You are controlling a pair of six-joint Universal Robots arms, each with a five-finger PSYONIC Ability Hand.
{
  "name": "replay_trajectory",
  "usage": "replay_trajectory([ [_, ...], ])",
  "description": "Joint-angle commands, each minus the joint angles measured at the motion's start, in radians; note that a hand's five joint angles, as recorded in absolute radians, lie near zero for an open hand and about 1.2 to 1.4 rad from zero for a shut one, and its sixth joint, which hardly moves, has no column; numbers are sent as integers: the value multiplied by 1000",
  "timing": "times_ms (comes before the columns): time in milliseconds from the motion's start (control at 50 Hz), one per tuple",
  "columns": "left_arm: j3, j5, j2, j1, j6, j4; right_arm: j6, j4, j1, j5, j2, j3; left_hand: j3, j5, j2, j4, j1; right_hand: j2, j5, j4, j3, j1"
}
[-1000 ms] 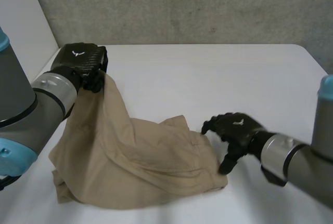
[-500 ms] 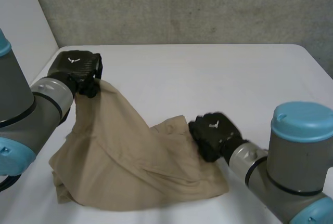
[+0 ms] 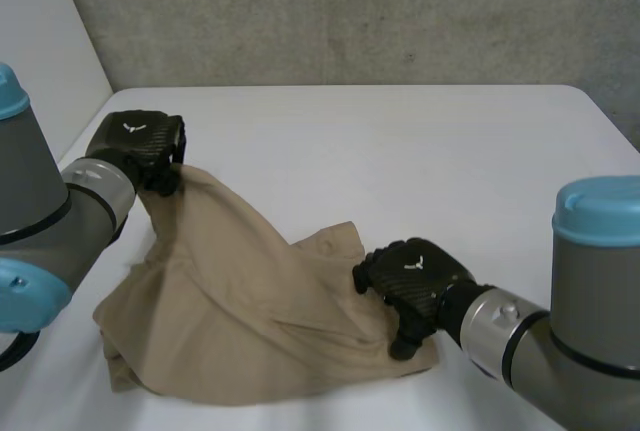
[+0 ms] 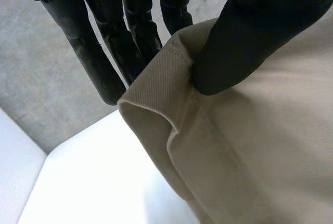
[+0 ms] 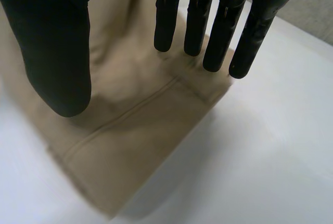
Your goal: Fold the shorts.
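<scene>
The tan shorts (image 3: 250, 321) lie crumpled on the white table (image 3: 420, 151), with one part pulled up toward the far left. My left hand (image 3: 135, 143) holds that raised part. In the left wrist view its thumb (image 4: 244, 31) pinches a stitched hem of the shorts (image 4: 250, 146) against the fingers (image 4: 104, 47). My right hand (image 3: 415, 276) rests on the right end of the shorts. Its fingers (image 5: 195, 16) are straight and spread from the thumb (image 5: 52, 52), just over a seamed corner of the shorts (image 5: 135, 115).
A grey wall (image 3: 350, 11) stands behind the table's far edge. A white panel (image 3: 45, 61) rises at the far left. Bare tabletop stretches behind and to the right of the shorts.
My left hand has sunk and drifted left, lowering the held cloth. My right hand has shifted a little left at the shorts' right end.
</scene>
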Motion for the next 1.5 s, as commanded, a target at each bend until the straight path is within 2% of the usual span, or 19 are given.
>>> replay_trajectory([
  [20, 27, -1, -47, 34, 6, 13, 19, -104, 9, 0, -6, 94, 209, 242, 200, 197, 263, 41, 43, 49, 46, 105],
  [300, 9, 1, -49, 31, 1, 13, 28, -297, 24, 49, 81, 99, 209, 242, 200, 197, 263, 320, 322, 327, 325, 384],
  [320, 9, 1, -50, 31, 1, 11, 28, -299, 24, 53, 84, 97, 209, 242, 200, 197, 263, 375, 377, 383, 381, 439],
  [400, 7, 1, -50, 29, 1, 11, 28, -302, 35, 58, 98, 74, 209, 242, 200, 197, 263, 878, 880, 886, 884, 942],
  [600, 39, 2, -78, 32, 6, 23, 13, -300, 24, 59, 91, -61, 209, 242, 200, 197, 263, 880, 882, 888, 885, 944],
  [700, 200, 2, -99, 23, 29, 62, -47, -294, 22, 75, 97, -280, 209, 242, 200, 197, 263, 880, 882, 888, 885, 944],
  [780, 394, -1, -88, 9, 32, 111, -123, -313, 22, 157, 91, -504, 209, 242, 200, 197, 263, 880, 882, 888, 885, 944],
  [800, 461, -2, -78, 5, 29, 162, -142, -338, 21, 199, 89, -583, 209, 242, 200, 197, 263, 880, 882, 888, 885, 944],
  [880, 543, -28, 12, 9, 25, 346, -151, -494, 16, 260, 77, -684, 209, 242, 200, 197, 263, 880, 882, 888, 885, 944],
  [960, 524, -41, 77, -6, 25, 451, -156, -569, -4, 265, 52, -675, 209, 242, 200, 197, 263, 880, 882, 888, 885, 944],
  [1160, 204, -32, 71, -26, 20, 450, -162, -534, -10, 227, 60, -442, 209, 242, 200, 197, 263, 880, 882, 888, 885, 944],
  [1240, 17, -29, -8, -28, 20, 459, -165, -500, -10, 178, 98, -333, 209, 242, 200, 197, 263, 880, 882, 888, 885, 944],
  [1340, -63, -32, -151, -25, 18, 448, -202, -437, -10, 122, 187, -233, 209, 242, 200, 197, 263, 880, 882, 888, 885, 944],
  [1420, -77, -33, -254, -29, 31, 430, -283, -386, -10, 121, 258, -173, 209, 242, 200, 197, 263, 880, 882, 888, 885, 944],
  [1500, -75, -27, -259, -35, 32, 370, -292, -369, -28, 127, 241, -145, 209, 242, 200, 197, 263, 880, 882, 888, 885, 944],
])
